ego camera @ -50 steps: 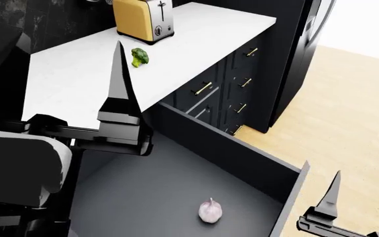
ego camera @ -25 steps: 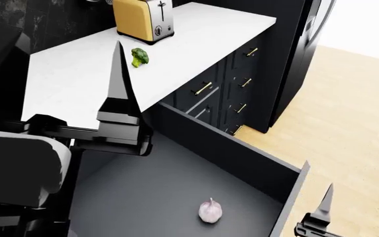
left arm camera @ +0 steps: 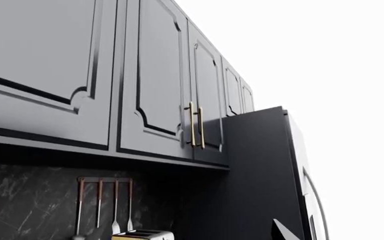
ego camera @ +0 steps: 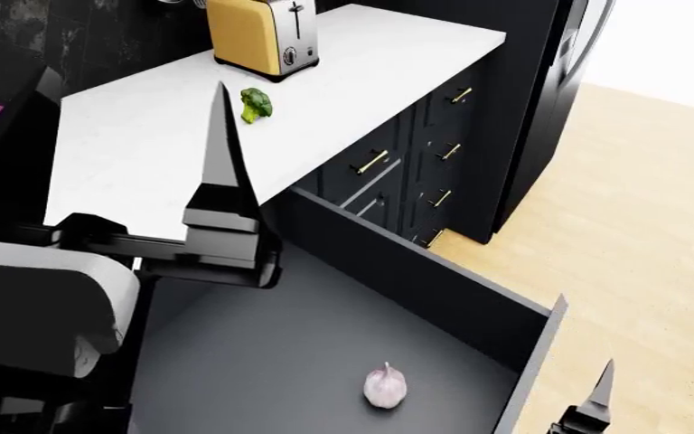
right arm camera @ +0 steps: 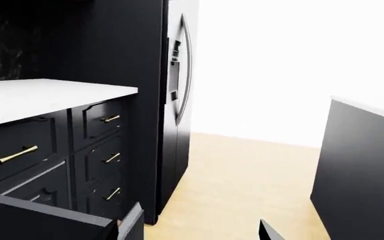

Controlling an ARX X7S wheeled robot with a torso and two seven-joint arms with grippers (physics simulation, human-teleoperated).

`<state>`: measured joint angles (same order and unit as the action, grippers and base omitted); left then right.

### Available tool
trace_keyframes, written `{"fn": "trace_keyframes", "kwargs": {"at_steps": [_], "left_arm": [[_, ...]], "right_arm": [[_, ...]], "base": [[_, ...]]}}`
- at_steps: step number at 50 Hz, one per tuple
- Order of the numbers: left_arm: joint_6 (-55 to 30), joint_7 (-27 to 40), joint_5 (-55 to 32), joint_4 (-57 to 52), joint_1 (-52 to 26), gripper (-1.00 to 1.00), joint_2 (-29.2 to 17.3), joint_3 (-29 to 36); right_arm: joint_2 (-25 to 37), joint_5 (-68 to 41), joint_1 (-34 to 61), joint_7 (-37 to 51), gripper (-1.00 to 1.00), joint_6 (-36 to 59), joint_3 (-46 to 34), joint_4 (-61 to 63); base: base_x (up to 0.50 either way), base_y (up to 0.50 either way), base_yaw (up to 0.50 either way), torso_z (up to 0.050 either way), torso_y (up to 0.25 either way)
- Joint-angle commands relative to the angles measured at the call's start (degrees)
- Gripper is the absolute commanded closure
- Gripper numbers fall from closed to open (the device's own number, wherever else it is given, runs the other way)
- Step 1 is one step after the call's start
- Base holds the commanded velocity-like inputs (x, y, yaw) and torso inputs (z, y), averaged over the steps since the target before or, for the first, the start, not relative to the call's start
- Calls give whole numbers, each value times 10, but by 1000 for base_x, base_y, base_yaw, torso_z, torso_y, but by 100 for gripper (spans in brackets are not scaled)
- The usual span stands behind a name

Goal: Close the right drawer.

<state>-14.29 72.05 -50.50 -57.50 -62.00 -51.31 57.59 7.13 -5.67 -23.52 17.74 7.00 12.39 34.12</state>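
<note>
The right drawer (ego camera: 419, 280) stands pulled far out below the white counter, and its matte dark grey inside shows. A garlic bulb (ego camera: 385, 385) lies on its floor. Its front panel's top edge (ego camera: 533, 362) runs to the lower left; the handle is hidden. My right gripper (ego camera: 658, 409) is open, just outside that front panel over the wood floor. In the right wrist view the drawer's corner (right arm camera: 45, 220) is close, with both fingertips (right arm camera: 269, 233) showing. My left gripper (ego camera: 130, 136) is open, raised over the counter, pointing up.
A yellow toaster (ego camera: 263, 36) and a broccoli floret (ego camera: 254, 104) sit on the white counter (ego camera: 360, 81). Narrow stacked drawers (ego camera: 444, 154) with short brass handles stand beside a tall black fridge (right arm camera: 172, 100). A dark island (right arm camera: 362, 165) stands across the wood floor (right arm camera: 245, 180).
My right gripper has sunk lower in the head view beside the drawer front, and its second finger has come into sight. The drawer has not moved. The left arm has barely shifted.
</note>
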Motion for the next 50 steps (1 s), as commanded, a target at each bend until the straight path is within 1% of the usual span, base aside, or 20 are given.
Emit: {"fn": "trace_keyframes", "kwargs": {"at_steps": [1,8,17,34,45,50], "left_arm": [[0,1,2,1,1,-100,3,4],[8,2,13,2,14,-100,-3,9],[4,3,7,2,7,-100,0,9],[1,1,3,3,-2,-100,5,13],[2,3,7,1,2,-100,4,16],[4,3,7,1,2,-100,2,16]], "right_arm": [[3,-18,-3,3,-100,-33,6,-49],[5,-25,10,-2,-100,-54,-2,-94],[9,-41,18,-5,-100,-80,1,-135],[16,-48,32,-4,-100,-90,-8,-188],[20,-44,57,-13,-100,-108,-27,-249],[20,-46,53,-8,-100,-94,-32,-229]], "base": [[0,0,0,0,0],[0,0,0,0,0],[0,0,0,0,0],[0,0,0,0,0],[0,0,0,0,0],[0,0,0,0,0]]}}
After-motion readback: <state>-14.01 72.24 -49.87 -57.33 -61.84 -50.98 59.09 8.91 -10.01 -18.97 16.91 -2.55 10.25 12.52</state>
